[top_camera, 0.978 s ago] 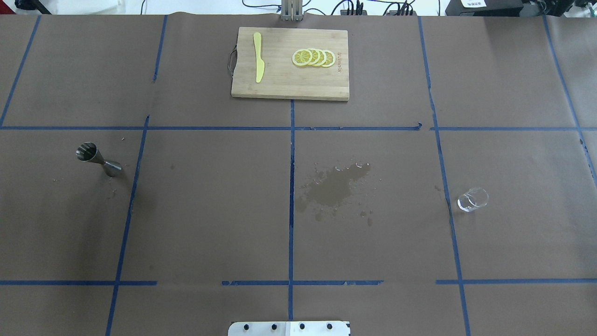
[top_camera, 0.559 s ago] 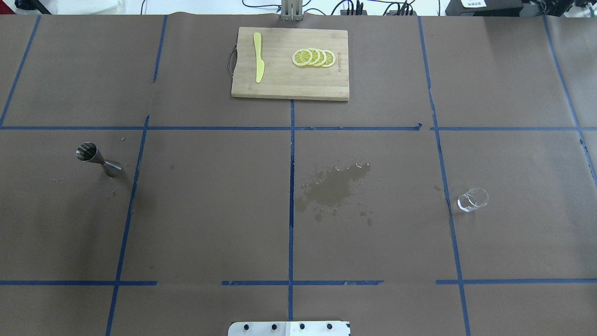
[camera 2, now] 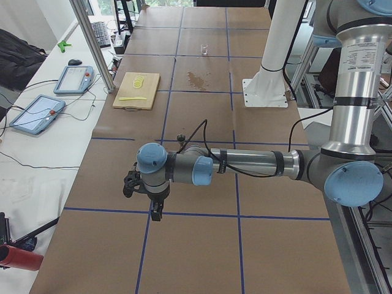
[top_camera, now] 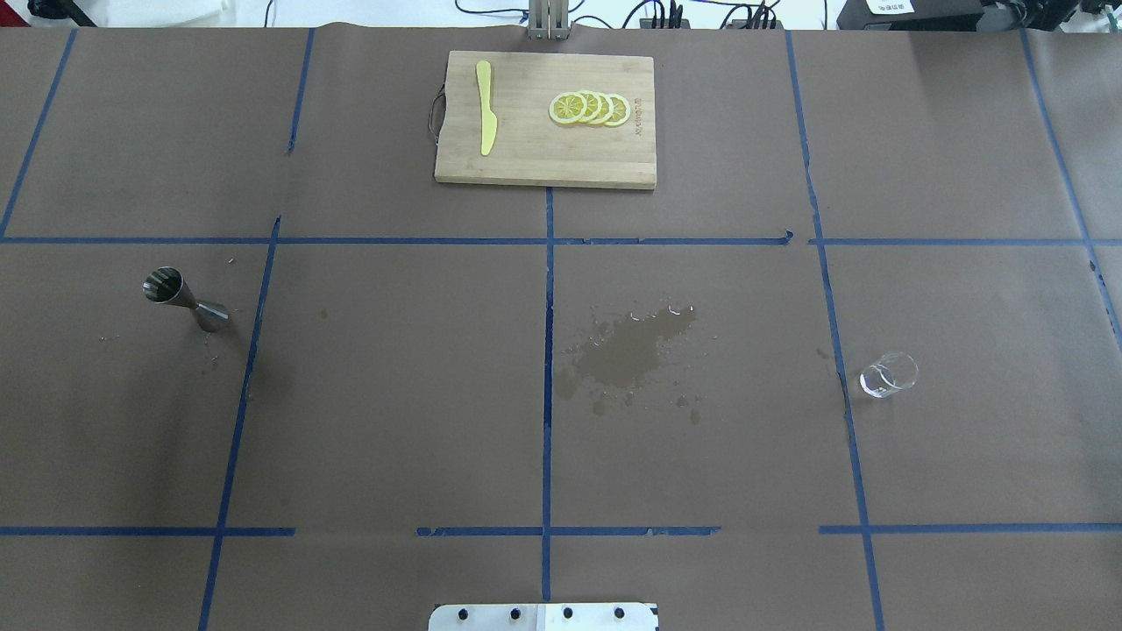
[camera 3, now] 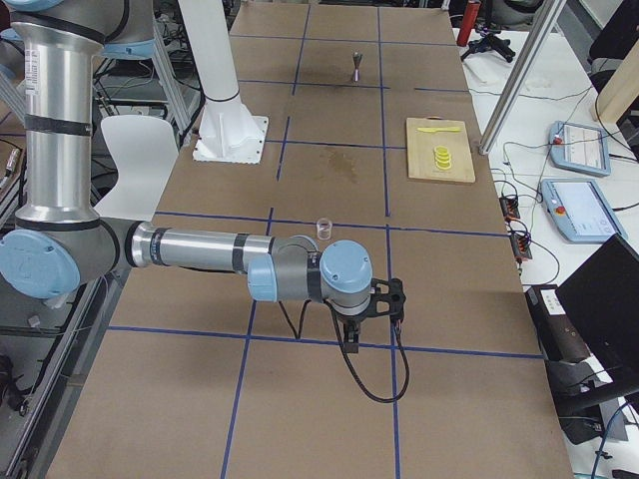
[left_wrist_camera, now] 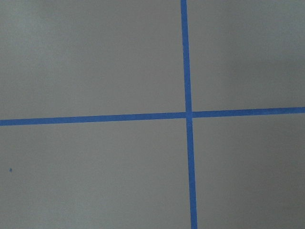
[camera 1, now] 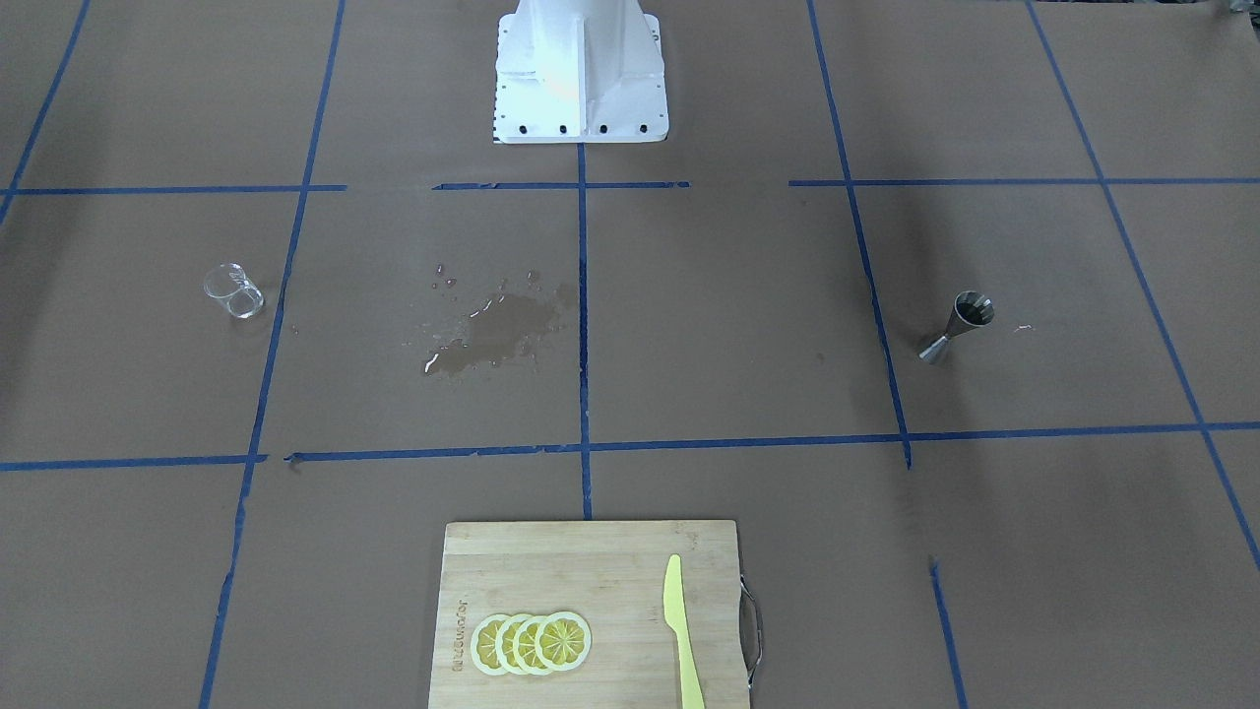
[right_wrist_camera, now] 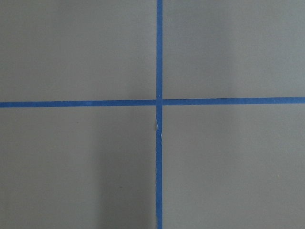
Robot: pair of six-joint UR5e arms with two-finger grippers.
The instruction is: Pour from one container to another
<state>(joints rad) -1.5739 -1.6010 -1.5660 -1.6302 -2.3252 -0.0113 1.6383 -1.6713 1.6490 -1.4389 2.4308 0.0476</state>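
Two vessels stand well apart on the brown paper-covered table. The clear glass cup is upright on the robot's right side, just beside a blue tape line. The steel jigger is upright on its left side, larger cone up. Between them a wet stain with stray droplets darkens the paper. At the far edge lies a wooden cutting board bearing four overlapping lemon slices and a yellow plastic knife. Lettering burned along the board's short edge beside the slices is too small to read. The left gripper and right gripper each hang high over tape crossings toward the table's ends, apart from both vessels. They appear only in the side views, so whether their fingers are spread or closed cannot be told.
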